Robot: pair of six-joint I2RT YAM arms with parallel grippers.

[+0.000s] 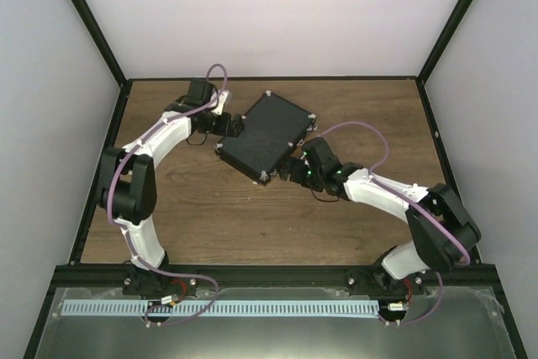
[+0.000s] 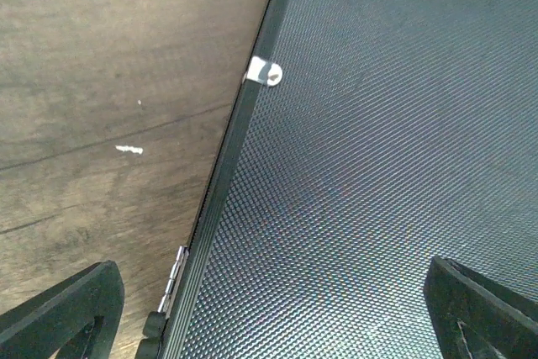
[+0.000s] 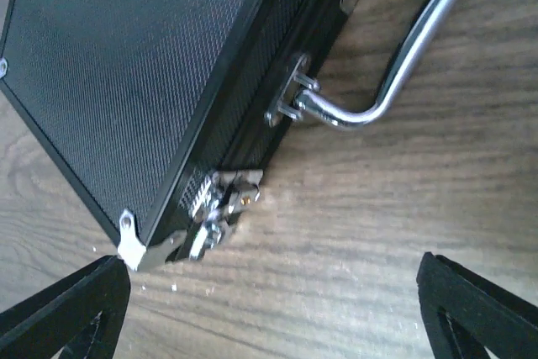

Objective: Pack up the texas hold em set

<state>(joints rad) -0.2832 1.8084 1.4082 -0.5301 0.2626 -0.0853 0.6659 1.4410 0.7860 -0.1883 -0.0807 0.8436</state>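
The texas hold em set shows only as a small black briefcase (image 1: 267,134), lid shut, lying flat and turned diagonally on the wooden table. My left gripper (image 1: 234,126) is at its far-left edge. In the left wrist view this gripper (image 2: 273,292) stands open over the textured lid (image 2: 378,140), close to a hinge (image 2: 174,279). My right gripper (image 1: 290,167) is at the case's near-right side. It is open (image 3: 271,283) above bare wood, just off a silver latch (image 3: 220,203) and a silver corner (image 3: 134,245). The chrome handle (image 3: 403,65) lies flat on the table.
The wooden table (image 1: 210,216) is bounded by a black frame (image 1: 101,157) and white walls. A metal rail with a white strip (image 1: 218,308) runs along the near edge by the arm bases. Purple cables (image 1: 370,128) loop off both arms.
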